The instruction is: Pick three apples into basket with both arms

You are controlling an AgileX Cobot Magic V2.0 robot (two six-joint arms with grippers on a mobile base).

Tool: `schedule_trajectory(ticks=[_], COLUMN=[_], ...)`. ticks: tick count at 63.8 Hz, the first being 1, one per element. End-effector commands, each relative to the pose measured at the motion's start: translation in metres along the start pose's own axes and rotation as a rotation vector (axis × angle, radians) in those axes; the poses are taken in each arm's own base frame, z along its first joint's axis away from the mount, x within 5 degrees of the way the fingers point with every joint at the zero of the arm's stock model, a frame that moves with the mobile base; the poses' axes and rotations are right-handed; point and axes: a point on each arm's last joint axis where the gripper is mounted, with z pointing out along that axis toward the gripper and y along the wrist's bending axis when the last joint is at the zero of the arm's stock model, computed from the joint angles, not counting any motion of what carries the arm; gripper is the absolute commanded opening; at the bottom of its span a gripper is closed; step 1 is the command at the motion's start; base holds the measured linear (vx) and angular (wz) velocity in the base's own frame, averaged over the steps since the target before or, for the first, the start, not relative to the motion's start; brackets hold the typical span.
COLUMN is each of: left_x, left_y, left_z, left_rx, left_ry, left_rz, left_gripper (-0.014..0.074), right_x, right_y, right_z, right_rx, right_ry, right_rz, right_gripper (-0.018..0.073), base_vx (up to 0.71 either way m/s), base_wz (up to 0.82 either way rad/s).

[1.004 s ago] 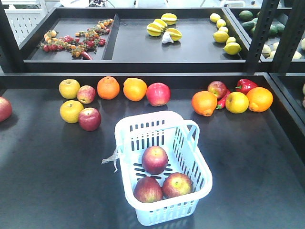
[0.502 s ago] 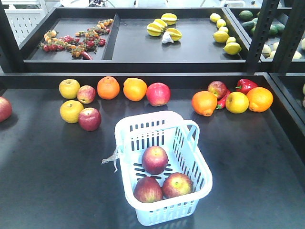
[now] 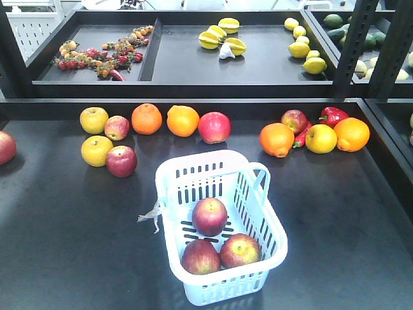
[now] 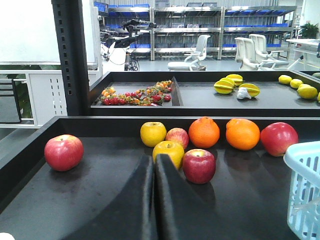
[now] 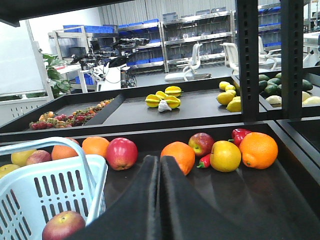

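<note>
Dark table: basket left of right gripper

Left tool sits low at centre frame, its two black fingers pressed together with nothing between them. Just beyond the tip lie a yellow apple and a red apple, side by side. A lone red apple rests at far left on the table. Pale basket edges in at lower right.
</note>
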Motion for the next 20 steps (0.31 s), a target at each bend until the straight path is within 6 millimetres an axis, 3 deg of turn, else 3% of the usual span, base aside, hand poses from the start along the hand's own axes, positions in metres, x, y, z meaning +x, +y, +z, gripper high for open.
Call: schedule_trajectory(ticks=[1,20], left_x=[0.0008,0.0008], left_y=[0.0013,0.0013], left_z=[-0.0003,-0.0003], left_rx=[-0.012,-0.012], left_ry=[-0.063,-0.063], left_rz=[-0.012,-0.012], left_gripper=[-0.0006,-0.0006], right_x=[-0.0029,-0.0029], right_y=[0.0008,0.0008], right_z=[-0.0007,-0.0007], right_rx=[-0.011,-0.011], right_ry=[-0.073,-0.073], right_rz=[-0.013,-0.013], right_gripper=[-0.0001,-0.0001], base_vx=[0.0,0.0], base_wz=[0.0,0.0])
